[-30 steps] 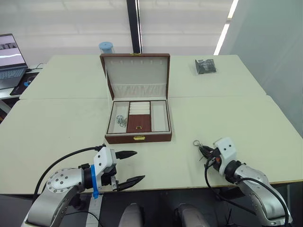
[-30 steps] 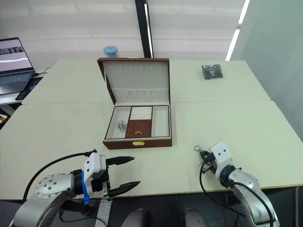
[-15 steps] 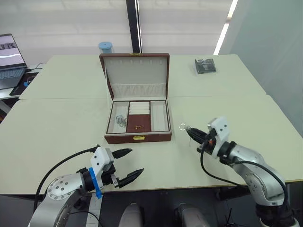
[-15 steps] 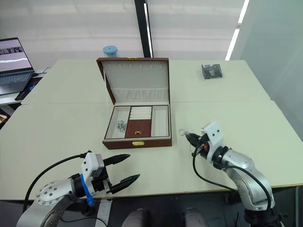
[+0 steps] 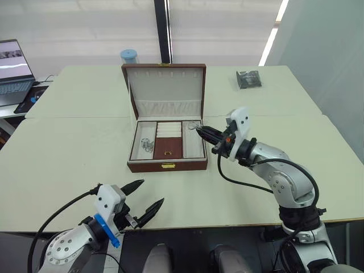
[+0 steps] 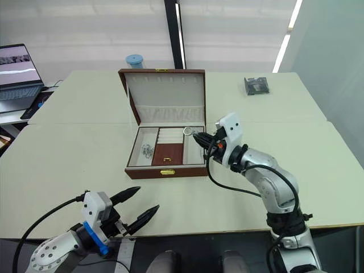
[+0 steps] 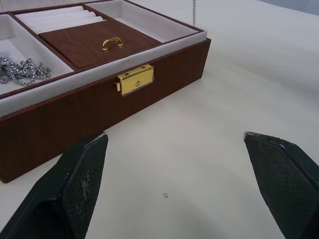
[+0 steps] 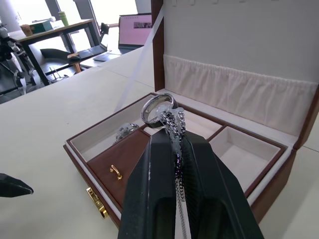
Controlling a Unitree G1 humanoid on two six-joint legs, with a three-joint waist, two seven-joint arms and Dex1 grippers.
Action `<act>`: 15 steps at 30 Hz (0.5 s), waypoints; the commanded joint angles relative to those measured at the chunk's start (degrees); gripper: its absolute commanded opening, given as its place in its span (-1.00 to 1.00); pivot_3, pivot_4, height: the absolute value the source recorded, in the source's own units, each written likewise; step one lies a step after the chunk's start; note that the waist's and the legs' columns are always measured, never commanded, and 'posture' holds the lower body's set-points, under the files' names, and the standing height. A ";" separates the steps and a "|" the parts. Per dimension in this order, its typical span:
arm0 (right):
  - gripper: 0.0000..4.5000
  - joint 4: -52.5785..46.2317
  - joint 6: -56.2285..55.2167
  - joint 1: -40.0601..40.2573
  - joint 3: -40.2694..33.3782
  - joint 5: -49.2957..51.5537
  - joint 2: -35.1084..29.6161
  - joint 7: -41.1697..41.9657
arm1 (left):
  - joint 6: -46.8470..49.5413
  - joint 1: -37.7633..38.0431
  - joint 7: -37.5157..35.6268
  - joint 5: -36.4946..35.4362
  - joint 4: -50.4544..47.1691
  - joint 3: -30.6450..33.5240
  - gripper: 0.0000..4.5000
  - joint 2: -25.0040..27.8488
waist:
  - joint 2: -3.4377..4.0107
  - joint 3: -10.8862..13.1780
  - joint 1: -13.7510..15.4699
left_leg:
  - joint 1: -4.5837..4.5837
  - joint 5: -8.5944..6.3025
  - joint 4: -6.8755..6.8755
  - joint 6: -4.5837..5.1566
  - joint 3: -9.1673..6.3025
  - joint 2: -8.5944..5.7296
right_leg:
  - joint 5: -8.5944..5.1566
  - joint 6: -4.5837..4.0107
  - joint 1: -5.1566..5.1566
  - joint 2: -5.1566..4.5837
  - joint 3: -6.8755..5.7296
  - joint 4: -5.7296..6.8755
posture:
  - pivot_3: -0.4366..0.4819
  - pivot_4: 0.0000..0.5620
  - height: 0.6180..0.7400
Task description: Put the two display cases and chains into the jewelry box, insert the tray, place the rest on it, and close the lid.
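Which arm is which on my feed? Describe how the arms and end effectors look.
Both arms are silver metal with black cables looping along them. Each end effector has two tapered black fingers on a white housing. The left end effector carries a blue tag; the right end effector has none.

— Where's the right tool (image 6: 198,137)?
— Over the open box (image 6: 165,169), pinching a ring (image 6: 187,131) on a chain above its right compartment.
— And the left tool (image 6: 135,205)?
— Low, fingers spread, near the counter (image 6: 68,148) edge.

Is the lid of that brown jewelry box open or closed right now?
Open. The lid stands upright behind the jewelry box, showing its cream lining and gathered pocket.
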 commanded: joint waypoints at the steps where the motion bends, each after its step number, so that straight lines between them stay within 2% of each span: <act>1: -0.99 0.65 -1.06 -2.22 0.43 0.78 1.14 0.65 | -2.13 1.29 1.25 0.66 -2.14 1.34 1.00 -0.82 | 0.00 0.00 -0.01 | 0.00 0.00 0.00 0.00 0.00 0.00 | 0.00 0.00 0.00 0.00 0.00 0.00 | -0.05 -0.47 1.00; 9: -0.99 10.09 -7.41 -2.97 2.51 -2.34 3.71 1.83 | -3.76 3.66 2.76 1.55 -3.01 0.77 1.00 -1.97 | 0.01 0.01 -0.03 | 0.00 0.00 0.00 0.00 0.00 0.01 | 0.00 0.00 -0.02 0.00 -0.01 0.00 | -0.05 -0.47 1.00; 15: -0.99 15.80 -9.52 -3.01 0.63 -2.79 6.26 0.15 | -3.34 3.99 4.20 1.96 -4.38 0.21 1.00 -2.38 | 0.02 0.01 -0.04 | -0.01 0.00 -0.01 0.00 0.02 0.01 | 0.00 0.00 -0.04 0.01 0.01 0.00 | -0.05 -0.47 1.00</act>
